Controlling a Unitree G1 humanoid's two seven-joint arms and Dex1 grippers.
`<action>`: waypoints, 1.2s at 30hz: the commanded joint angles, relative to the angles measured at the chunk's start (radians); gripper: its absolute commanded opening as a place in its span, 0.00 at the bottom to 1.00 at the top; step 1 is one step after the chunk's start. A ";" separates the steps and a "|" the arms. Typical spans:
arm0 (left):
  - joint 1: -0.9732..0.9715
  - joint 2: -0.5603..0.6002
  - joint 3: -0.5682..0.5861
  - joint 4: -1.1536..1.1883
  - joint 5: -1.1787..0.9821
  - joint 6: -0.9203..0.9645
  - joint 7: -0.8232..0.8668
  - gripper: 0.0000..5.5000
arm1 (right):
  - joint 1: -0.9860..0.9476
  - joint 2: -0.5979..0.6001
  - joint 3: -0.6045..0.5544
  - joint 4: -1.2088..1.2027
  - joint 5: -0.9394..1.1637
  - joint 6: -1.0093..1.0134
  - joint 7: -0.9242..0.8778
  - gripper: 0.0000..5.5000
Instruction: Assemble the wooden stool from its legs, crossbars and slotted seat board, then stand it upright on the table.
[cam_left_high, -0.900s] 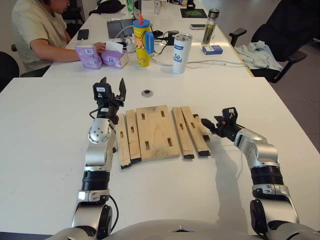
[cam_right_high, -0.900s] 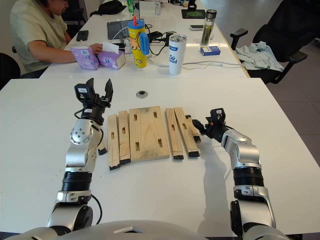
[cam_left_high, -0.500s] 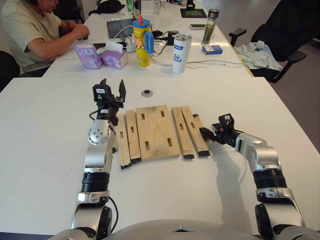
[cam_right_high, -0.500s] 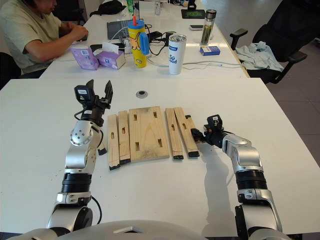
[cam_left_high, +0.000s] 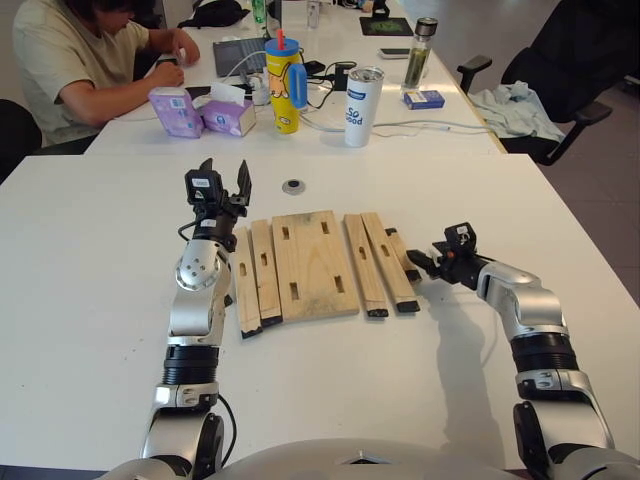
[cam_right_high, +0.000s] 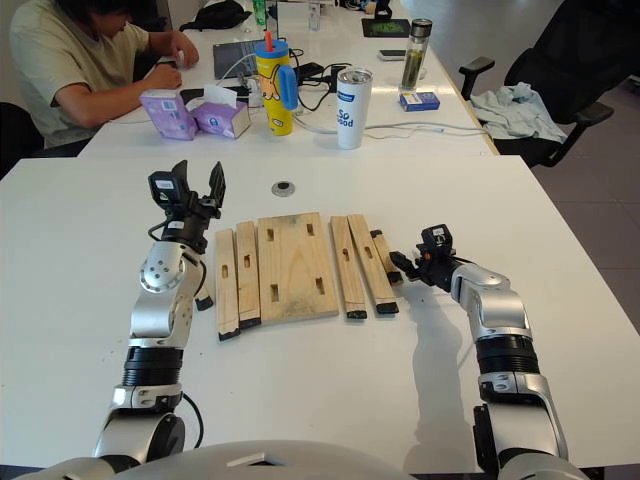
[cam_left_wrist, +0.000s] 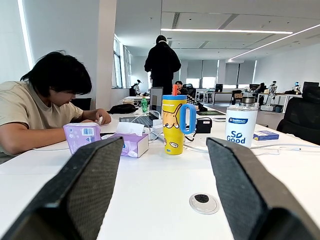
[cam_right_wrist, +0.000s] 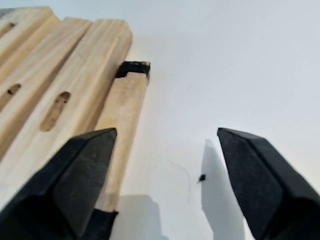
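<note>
The left end effector is raised and released, fingers spread, just beyond two pale slotted wooden slats lying flat on the white counter. To their right lie the broad four-slot seat board, two more smooth slotted slats and a short black-tipped wooden bar. The right end effector, also released, sits low beside that bar, probably lining up to take it.

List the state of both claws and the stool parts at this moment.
Left claw: open, empty, raised above the table.
Right claw: open, empty, low beside the short bar.
Seat board: flat on the table, unassembled.
Slotted bars: flat on both sides of the seat board, loose.
Short bar: flat, not gripped.
</note>
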 joint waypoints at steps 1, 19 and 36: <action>-0.001 0.001 -0.003 -0.003 0.000 0.012 -0.003 0.56 | 0.014 0.007 0.003 -0.030 0.010 0.022 0.008 0.68; 0.000 -0.004 -0.005 -0.007 0.000 0.013 0.001 0.56 | 0.034 0.010 0.108 -0.041 -0.100 0.022 -0.022 0.65; 0.010 0.008 0.029 -0.075 -0.002 0.062 0.032 0.56 | -0.018 0.037 0.143 0.014 -0.109 0.120 -0.060 0.24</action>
